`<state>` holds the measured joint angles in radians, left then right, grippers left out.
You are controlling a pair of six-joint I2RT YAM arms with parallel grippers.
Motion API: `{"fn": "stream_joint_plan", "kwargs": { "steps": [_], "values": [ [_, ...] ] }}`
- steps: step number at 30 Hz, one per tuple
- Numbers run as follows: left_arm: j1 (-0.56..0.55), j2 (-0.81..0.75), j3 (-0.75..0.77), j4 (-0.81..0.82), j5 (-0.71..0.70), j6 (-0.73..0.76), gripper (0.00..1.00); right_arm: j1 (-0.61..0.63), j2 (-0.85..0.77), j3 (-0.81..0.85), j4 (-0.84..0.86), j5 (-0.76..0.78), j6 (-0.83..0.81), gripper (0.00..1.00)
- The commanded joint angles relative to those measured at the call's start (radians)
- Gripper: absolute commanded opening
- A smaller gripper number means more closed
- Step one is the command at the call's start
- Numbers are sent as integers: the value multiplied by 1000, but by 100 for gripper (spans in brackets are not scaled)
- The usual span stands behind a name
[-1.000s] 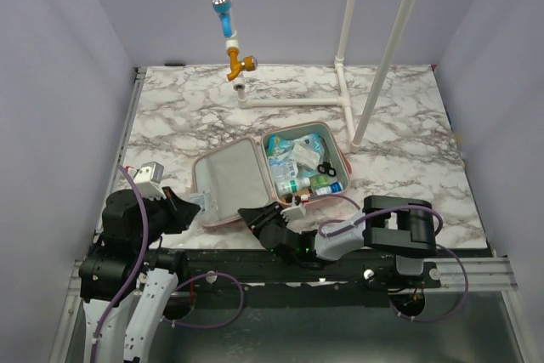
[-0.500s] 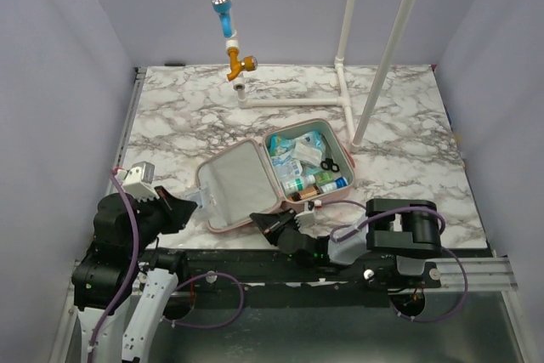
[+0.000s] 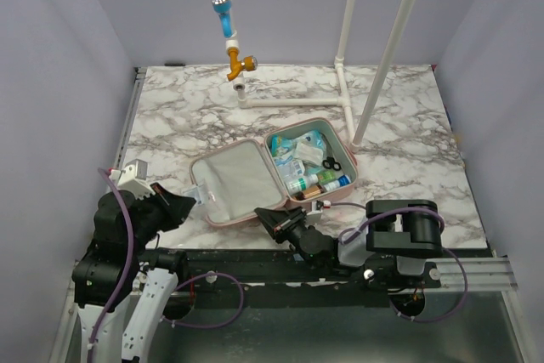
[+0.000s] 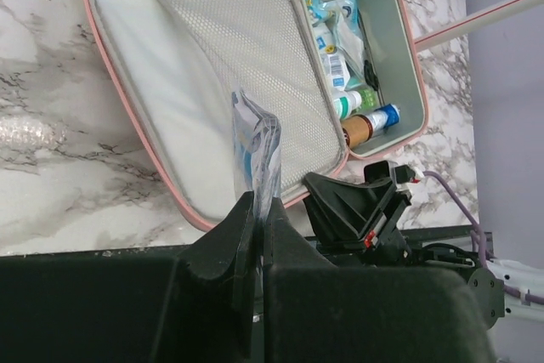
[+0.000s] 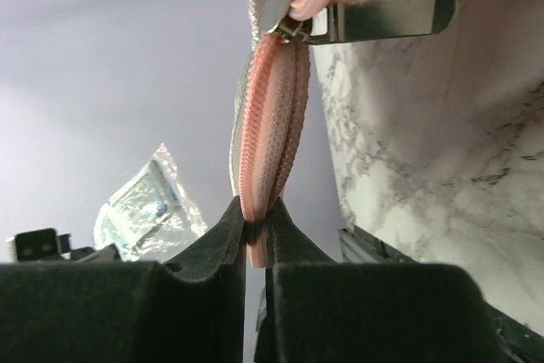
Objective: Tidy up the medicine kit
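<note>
A: Where does the medicine kit [image 3: 234, 180] lie?

B: Opened out flat on the marble table [image 3: 408, 150], close to the front edge, between the two arms. The lid half is on the left with its grey mesh lining up and nothing on it. The tray half on the right is packed: bottles [image 3: 327, 183], blue-and-white packs, and scissors [image 3: 330, 163] at its right side.

A: Left gripper [image 4: 255, 210]?

B: Fingers pressed together on a small clear packet [image 4: 255, 146] with blue print, which stands upright out of the fingertips. It is held by the lid's near left corner. Cannot tell whether the packet touches the lid.

A: Right gripper [image 5: 255, 220]?

B: Clamped on the kit's pink zipper edge, at the near rim by the hinge end. The right wrist view shows the pink tape nipped between both fingertips. The metal zipper pull [image 5: 374, 19] sits higher in that view, apart from the pinch.
</note>
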<state>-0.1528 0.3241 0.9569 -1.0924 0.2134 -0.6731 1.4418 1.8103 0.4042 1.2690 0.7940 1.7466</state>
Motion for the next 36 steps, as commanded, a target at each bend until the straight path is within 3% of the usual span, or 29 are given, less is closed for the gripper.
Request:
{"fn": "stream_joint_plan", "kwargs": {
  "steps": [1,15,36],
  "values": [
    [3,15,-24,32,11,-61,0,-1,11,-19,232,6,-44,1],
    [3,9,-110,56,-31,-116,0,0,101,-29,514,-55,-104,1],
    [3,25,-214,121,-4,-153,0,0,-35,-21,517,-98,-191,1]
  ]
}}
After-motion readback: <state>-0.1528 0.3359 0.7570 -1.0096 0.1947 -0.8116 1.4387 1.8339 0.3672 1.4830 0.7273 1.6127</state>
